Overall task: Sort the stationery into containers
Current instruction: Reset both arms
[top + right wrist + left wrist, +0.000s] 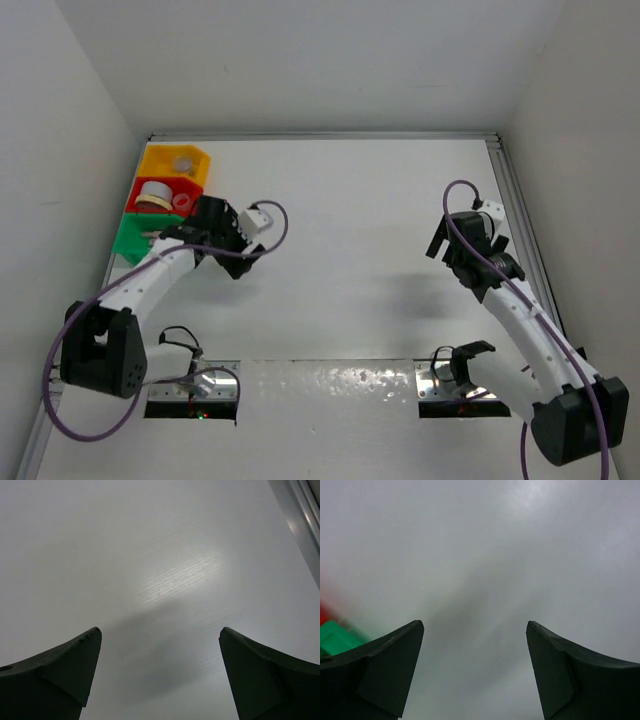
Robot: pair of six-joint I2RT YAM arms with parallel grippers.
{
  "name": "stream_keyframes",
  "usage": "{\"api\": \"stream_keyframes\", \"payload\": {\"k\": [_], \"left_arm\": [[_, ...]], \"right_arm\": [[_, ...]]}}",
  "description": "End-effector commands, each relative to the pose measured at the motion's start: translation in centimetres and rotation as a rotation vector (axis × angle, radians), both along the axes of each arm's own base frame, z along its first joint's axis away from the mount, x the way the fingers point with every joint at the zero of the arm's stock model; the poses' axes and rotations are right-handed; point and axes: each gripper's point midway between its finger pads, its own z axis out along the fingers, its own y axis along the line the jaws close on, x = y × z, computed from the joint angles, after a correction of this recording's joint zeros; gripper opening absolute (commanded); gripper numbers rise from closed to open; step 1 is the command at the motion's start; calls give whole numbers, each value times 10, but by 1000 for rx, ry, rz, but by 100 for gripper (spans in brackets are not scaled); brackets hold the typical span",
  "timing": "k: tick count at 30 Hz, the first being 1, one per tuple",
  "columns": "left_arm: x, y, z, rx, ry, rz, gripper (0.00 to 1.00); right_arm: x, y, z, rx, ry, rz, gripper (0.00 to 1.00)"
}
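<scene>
By the far left corner of the white tabletop (350, 200), a yellow-orange bin (155, 158), a red bin (137, 190) and a green bin (128, 240) stood joined in a row. The green bin sat nearest, the yellow-orange bin farthest.

three joined containers (160, 158) far left, yellow, red, green; tape rings (155, 195) in red

White table (340, 270); alu rail (522, 220) along rt edge; white walls (300, 60)

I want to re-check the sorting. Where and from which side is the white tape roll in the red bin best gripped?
Probably from straight above: the white tape roll appears to lie flat, round face up, in the open-topped red bin, whose walls block the sides. Close the jaws across its outer wall, clear of the pink ring beside it.
</scene>
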Motion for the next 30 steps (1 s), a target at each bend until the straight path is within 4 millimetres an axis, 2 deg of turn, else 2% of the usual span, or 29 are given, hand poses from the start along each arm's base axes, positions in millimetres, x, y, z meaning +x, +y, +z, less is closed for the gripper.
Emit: {"api": "stream_keyframes", "payload": {"k": [1,2,3,5,9,17,22,30], "left_arm": [[-15,18,-8,175,-93,38,82],[-20,22,-7,193,-110,33,82],[-34,25,-25,226,-80,-1,82],[-55,28,-41,256,-63,-54,82],[-77,18,-56,197,-43,-121,82],[-76,11,-48,151,-75,-118,83],[-79,10,-50,144,-68,-128,83],[-79,10,-48,130,-64,-125,83]], "right_arm": [[-17,-21,2,-22,-50,-113,99],[-22,-22,-5,-9,-47,-136,99],[-29,-24,-9,-5,-44,-149,99],[-33,-24,-13,10,-47,-165,99],[-41,-25,-20,15,-33,-174,99],[-48,-23,-26,28,2,-163,99],[-46,-15,-27,59,-5,-134,99],[-46,-15,-26,64,-19,-123,99]]}}
